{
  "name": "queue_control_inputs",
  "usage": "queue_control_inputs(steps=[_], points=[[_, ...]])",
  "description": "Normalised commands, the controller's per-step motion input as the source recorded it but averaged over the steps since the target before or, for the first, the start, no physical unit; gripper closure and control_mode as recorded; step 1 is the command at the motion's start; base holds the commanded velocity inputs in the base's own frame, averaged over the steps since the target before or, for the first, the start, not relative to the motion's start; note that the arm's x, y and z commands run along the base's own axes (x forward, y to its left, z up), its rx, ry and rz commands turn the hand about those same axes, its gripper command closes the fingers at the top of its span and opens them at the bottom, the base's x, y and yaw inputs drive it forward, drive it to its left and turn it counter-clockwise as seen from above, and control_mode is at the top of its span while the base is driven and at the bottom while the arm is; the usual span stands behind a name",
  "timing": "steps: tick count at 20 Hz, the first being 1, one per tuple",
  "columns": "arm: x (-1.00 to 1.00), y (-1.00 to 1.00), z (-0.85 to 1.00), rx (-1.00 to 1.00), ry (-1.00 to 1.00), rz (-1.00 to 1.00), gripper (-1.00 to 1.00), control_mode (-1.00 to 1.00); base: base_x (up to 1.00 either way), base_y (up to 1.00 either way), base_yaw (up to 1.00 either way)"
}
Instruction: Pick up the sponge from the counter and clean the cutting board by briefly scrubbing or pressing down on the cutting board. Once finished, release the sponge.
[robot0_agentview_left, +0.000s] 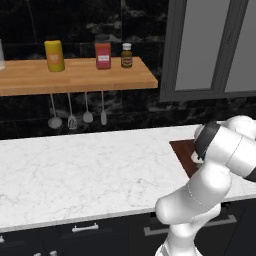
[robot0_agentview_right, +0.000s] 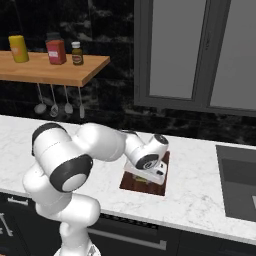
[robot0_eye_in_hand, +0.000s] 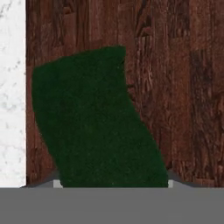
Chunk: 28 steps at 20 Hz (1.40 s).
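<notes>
One sponge (robot0_eye_in_hand: 98, 118) clamped in the pincer (robot0_eye_in_hand: 113, 183), pressed low over the dark cutting board (robot0_eye_in_hand: 175, 87) on the marble bench (robot0_agentview_right: 200, 200). Pickup done; scrubbing seemingly underway, release left.

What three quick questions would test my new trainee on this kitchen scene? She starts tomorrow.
1. True or false: the sponge is over the cutting board.
2. What colour is the sponge's top?
3. How many containers stand on the wooden shelf above the counter, in the right base view: A two, B three, C five?

Key: 1 true. 2 dark green. 3 B.
</notes>
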Motion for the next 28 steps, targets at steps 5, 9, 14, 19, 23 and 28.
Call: queue_control_inputs(steps=[5,9,14,19,23,28], points=[[0.64,0.09,0.0,0.07,0.0,0.0,1.0,-1.0,0.0,0.0,0.0],[0.67,0.25,0.0,0.02,0.0,0.0,1.0,-1.0,0.0,0.0,0.0],[0.62,0.37,0.0,0.0,0.0,0.0,1.0,-1.0,0.0,0.0,0.0],[0.31,0.26,-0.01,0.0,0.0,0.0,1.0,-1.0,0.0,0.0,0.0],[-0.46,0.0,-0.16,0.0,0.0,0.0,1.0,-1.0,0.0,0.0,0.0],[-0.93,0.0,-0.23,0.0,0.02,0.0,1.0,-1.0,0.0,0.0,0.0]])
